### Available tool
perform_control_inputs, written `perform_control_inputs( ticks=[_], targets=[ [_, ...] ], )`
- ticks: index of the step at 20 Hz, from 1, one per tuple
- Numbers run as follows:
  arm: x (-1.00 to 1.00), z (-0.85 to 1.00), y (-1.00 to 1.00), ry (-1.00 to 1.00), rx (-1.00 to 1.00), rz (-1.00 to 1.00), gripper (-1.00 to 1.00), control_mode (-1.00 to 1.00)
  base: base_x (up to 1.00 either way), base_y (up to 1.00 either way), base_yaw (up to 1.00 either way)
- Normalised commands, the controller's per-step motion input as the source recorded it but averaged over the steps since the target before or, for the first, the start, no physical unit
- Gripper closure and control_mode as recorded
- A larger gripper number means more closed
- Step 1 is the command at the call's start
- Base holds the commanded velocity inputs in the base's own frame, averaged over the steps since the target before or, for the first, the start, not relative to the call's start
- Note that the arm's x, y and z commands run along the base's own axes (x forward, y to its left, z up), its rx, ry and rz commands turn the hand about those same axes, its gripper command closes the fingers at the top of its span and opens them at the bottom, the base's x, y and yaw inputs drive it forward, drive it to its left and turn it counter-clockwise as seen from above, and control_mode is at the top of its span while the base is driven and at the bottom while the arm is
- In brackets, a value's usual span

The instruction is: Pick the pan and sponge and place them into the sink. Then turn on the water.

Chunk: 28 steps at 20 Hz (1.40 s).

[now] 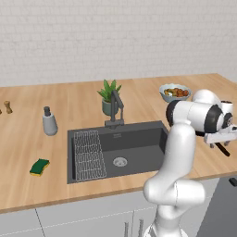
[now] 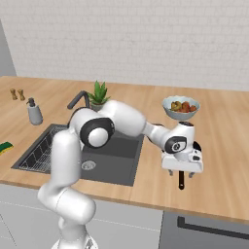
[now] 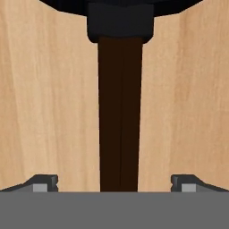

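The pan lies on the wooden counter right of the sink point(image 1: 139, 141). In the hand view its long dark handle point(image 3: 120, 112) runs straight up to the black pan body point(image 3: 120, 6). My gripper point(image 3: 114, 183) hangs low over that handle, open, one fingertip on each side and neither touching it. From the base cameras my hand covers most of the pan; only the handle's end point(image 1: 225, 151) point(image 2: 181, 182) pokes out below the gripper point(image 2: 181, 173). The green and yellow sponge point(image 1: 40, 167) point(image 2: 5, 147) rests on the counter left of the sink point(image 2: 114, 163). The dark faucet point(image 1: 115, 109) runs no water.
A wire rack point(image 1: 88, 155) fills the sink's left part. A grey soap dispenser point(image 1: 49, 121) stands to the left, a potted plant point(image 1: 109, 95) behind the faucet, and a bowl of food point(image 2: 180, 107) just beyond the pan. Small shakers point(image 1: 7, 107) sit far left.
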Motion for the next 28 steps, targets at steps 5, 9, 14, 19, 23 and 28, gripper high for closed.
perform_control_inputs(
  ticks=[5,9,14,19,23,28],
  targets=[
    [0.09,-0.15,0.00,0.00,0.00,0.00,1.00,-1.00,0.00,0.00,0.00],
    [0.01,-0.07,0.00,0.01,0.00,0.00,1.00,-1.00,0.00,0.00,0.00],
    [0.00,0.00,0.00,0.00,0.00,0.00,1.00,-1.00,0.00,0.00,0.00],
    [0.00,0.00,0.00,0.01,0.00,0.00,1.00,-1.00,0.00,0.00,0.00],
    [0.00,0.01,0.00,0.00,0.00,0.00,1.00,-1.00,0.00,0.00,0.00],
    [0.00,0.13,0.09,0.01,0.00,0.00,1.00,-1.00,0.00,0.00,0.00]
  ],
)
